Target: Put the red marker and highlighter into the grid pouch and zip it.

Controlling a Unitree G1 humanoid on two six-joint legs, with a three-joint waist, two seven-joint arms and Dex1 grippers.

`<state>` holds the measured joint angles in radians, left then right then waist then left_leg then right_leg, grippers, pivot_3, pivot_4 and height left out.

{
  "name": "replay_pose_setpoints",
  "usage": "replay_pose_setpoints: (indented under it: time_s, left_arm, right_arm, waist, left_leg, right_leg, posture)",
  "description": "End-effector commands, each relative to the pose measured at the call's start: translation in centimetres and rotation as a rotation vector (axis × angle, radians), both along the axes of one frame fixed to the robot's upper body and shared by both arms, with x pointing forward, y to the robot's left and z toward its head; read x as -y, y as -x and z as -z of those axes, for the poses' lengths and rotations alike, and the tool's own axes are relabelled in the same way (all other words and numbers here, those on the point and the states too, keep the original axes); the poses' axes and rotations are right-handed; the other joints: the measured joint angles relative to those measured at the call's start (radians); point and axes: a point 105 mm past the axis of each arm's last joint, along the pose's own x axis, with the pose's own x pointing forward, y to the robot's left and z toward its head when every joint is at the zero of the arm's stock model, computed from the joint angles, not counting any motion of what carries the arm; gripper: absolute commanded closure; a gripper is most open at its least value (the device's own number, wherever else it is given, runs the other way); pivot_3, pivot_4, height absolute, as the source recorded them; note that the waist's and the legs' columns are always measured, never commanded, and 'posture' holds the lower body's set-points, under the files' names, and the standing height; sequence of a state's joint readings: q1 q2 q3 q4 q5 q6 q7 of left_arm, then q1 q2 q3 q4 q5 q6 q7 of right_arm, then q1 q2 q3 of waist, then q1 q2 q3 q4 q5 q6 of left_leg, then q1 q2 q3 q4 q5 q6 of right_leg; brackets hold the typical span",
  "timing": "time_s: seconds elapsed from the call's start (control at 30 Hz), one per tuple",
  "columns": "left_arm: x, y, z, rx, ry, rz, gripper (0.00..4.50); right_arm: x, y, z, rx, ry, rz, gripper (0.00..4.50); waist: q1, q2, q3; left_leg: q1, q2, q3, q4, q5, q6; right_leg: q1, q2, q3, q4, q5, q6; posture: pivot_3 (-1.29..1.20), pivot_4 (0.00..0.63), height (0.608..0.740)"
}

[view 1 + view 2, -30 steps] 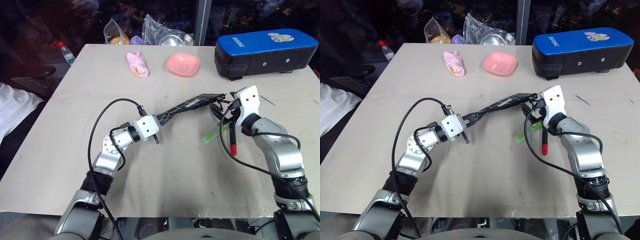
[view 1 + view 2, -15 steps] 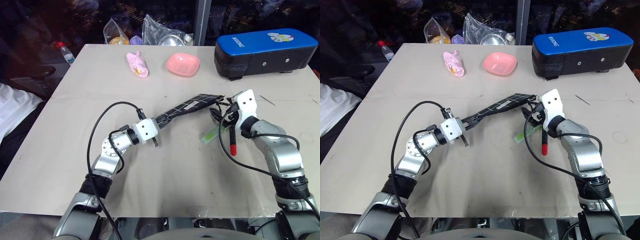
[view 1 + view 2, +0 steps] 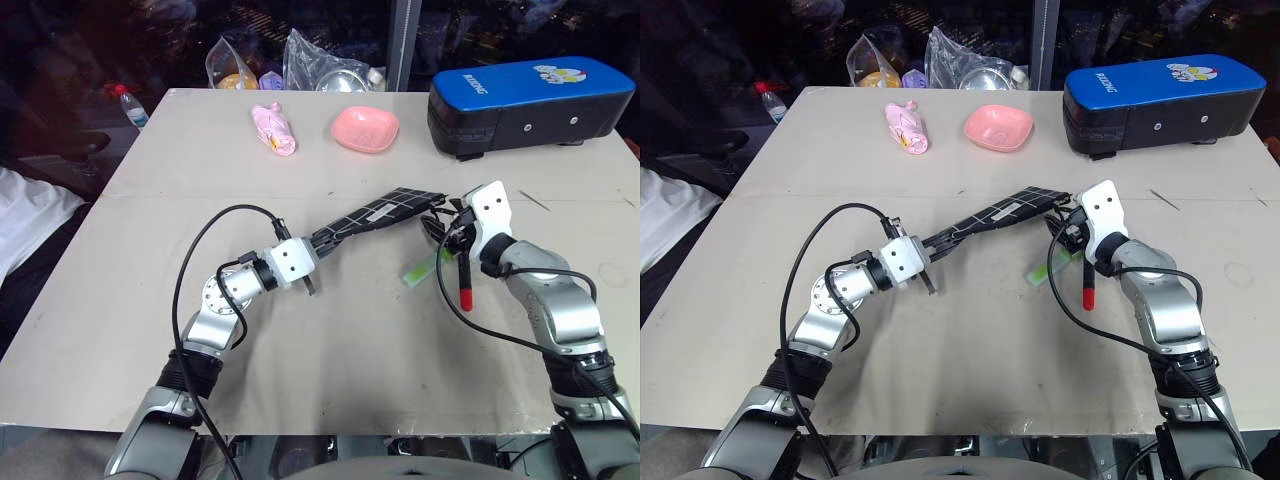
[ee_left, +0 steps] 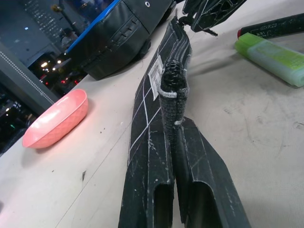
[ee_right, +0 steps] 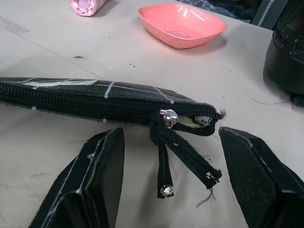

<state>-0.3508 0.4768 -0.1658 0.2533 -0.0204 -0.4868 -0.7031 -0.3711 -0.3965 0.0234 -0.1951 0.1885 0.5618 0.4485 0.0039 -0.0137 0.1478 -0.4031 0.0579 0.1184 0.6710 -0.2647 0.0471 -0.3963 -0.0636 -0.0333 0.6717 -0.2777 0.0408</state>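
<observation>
We see the left gripper (image 3: 318, 243) close to us, and its jaws pinch one end of the grid pouch (image 3: 385, 213). The pouch is long and black with thin white lines. It is lifted off the surface (image 3: 330, 340) and stretches away to the right, up toward the right gripper (image 5: 164, 164).

The right gripper's jaws are spread wide apart, one on each side of the pouch's far end. They do not hold anything. Between them hangs the zipper pull (image 5: 164, 142), near the very end of the zipper. A small gap at that end shows light lining.

Just below the right gripper, the highlighter (image 3: 425, 266) lies flat on the surface. It is light green. The red marker (image 3: 465, 280) lies right beside it, with its red end toward us. Both are outside the pouch.

Farther back sit a pink bowl (image 3: 366, 129) and a pink bundle (image 3: 274, 129). A big blue and black case (image 3: 530, 103) stands at the far right. Clear bags (image 3: 300, 64) sit at the far edge.
</observation>
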Motion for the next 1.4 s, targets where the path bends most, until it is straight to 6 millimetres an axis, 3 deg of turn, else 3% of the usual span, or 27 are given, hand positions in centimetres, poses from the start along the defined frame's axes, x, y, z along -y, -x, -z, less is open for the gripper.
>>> replay_pose_setpoints:
  time_s: [0.03, 0.2, 0.27, 0.9, 1.0, 1.03, 1.13, 1.4]
  left_arm:
    - [0.2, 0.1, -1.7, 0.058, 0.019, 0.006, 4.5]
    - [0.0, 0.4, -1.5, 0.055, 0.017, 0.001, 4.5]
    - [0.0, 0.5, -1.4, 0.052, 0.017, -0.002, 4.5]
    - [0.2, 0.6, -1.7, 0.049, 0.001, 0.012, 4.5]
    - [0.2, 0.6, -1.7, 0.047, 0.003, 0.009, 4.5]
    - [0.3, 0.6, -1.7, 0.047, 0.003, 0.008, 4.5]
    - [0.3, 0.6, -1.8, 0.045, 0.004, 0.006, 4.5]
    - [0.3, 0.7, -2.0, 0.045, 0.005, 0.005, 4.5]
  right_arm:
    - [-0.4, 0.1, -1.0, 0.047, -0.002, -0.023, 1.31]
    - [-0.7, -0.1, -1.1, 0.053, -0.001, -0.036, 1.31]
    - [-0.9, -0.2, -1.2, 0.056, -0.003, -0.044, 1.86]
    - [-1.5, -0.2, -2.0, 0.086, -0.015, -0.065, 1.86]
    - [-1.5, -0.2, -1.9, 0.084, -0.013, -0.067, 2.65]
    - [-1.5, -0.2, -1.9, 0.083, -0.012, -0.068, 3.22]
    - [-1.6, -0.2, -1.7, 0.077, -0.006, -0.071, 4.4]
    - [-1.6, -0.1, -1.4, 0.069, 0.007, -0.074, 4.4]
  waist:
    - [0.0, 0.0, 0.0]
    - [-0.005, 0.0, 0.0]
    - [-0.008, 0.0, 0.0]
    - [-0.015, 0.0, 0.0]
    - [-0.015, 0.0, 0.0]
    - [-0.015, 0.0, 0.0]
    - [-0.015, 0.0, 0.0]
    - [-0.015, 0.0, 0.0]
  left_leg:
    - [0.0, 0.0, 0.0, 0.0, 0.0, 0.0]
    - [0.0, 0.0, 0.0, 0.0, 0.0, 0.0]
    - [0.0, 0.0, 0.0, 0.0, 0.0, 0.0]
    - [0.0, 0.0, 0.0, -0.001, 0.0, 0.0]
    - [0.0, 0.0, 0.0, -0.001, 0.0, 0.0]
    - [0.0, 0.0, 0.0, -0.001, 0.0, 0.0]
    - [0.0, 0.0, 0.0, -0.001, 0.0, 0.0]
    - [0.0, 0.0, 0.0, -0.001, 0.0, 0.0]
  right_leg:
    - [0.0, 0.0, 0.0, 0.0, 0.0, 0.0]
    - [0.0, 0.0, 0.0, 0.0, 0.0, 0.0]
    - [0.0, 0.0, 0.0, 0.0, 0.0, 0.0]
    - [0.0, 0.0, 0.0, 0.0, 0.0, 0.0]
    - [0.0, 0.0, 0.0, 0.0, 0.0, 0.0]
    - [0.0, 0.0, 0.0, 0.0, 0.0, 0.0]
    - [0.0, 0.0, 0.0, 0.0, 0.0, 0.0]
    - [0.0, 0.0, 0.0, 0.0, 0.0, 0.0]
  posture:
    - [0.0, 0.15, 0.74]
    - [0.0, 0.15, 0.74]
    - [0.0, 0.15, 0.74]
    - [0.0, 0.15, 0.74]
    - [0.0, 0.15, 0.74]
    - [0.0, 0.15, 0.74]
    - [0.0, 0.15, 0.74]
    - [0.0, 0.15, 0.74]
